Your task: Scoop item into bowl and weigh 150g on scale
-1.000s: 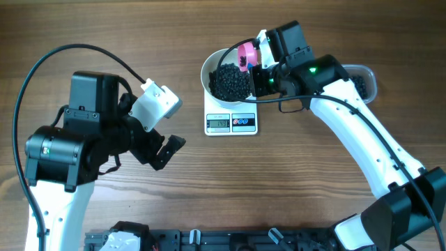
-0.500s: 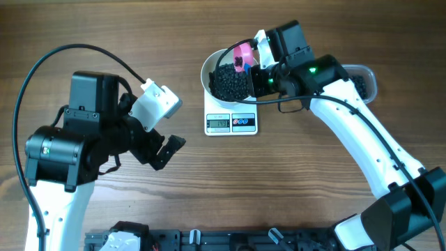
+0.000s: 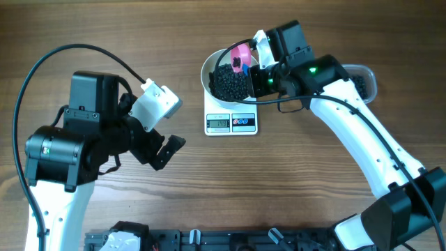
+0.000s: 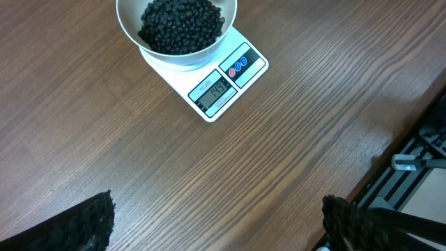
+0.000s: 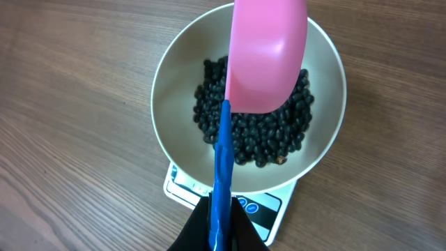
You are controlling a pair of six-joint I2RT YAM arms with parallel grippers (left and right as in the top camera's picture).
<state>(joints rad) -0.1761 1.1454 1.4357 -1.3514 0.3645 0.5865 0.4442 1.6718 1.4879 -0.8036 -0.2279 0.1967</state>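
The white bowl [image 3: 209, 64] [image 4: 132, 36] [image 5: 327, 77] stands on the white scale [image 3: 231, 123] [image 4: 223, 87] [image 5: 268, 209], holding a heap of small black beans [image 3: 231, 82] [image 4: 181, 24] [image 5: 272, 136]. My right gripper [image 3: 259, 75] [image 5: 221, 226] is shut on the blue handle of a pink scoop [image 3: 244, 54] [image 5: 268, 56]. The scoop's cup hangs over the bowl with its rounded underside toward the wrist camera. My left gripper [image 3: 167, 148] [image 4: 217, 219] is open over bare wood, well left of the scale, with nothing between its fingers.
A clear plastic tub [image 3: 361, 78] with more black beans sits at the far right, mostly hidden behind the right arm. A black rack [image 3: 209, 240] [image 4: 418, 157] runs along the table's front edge.
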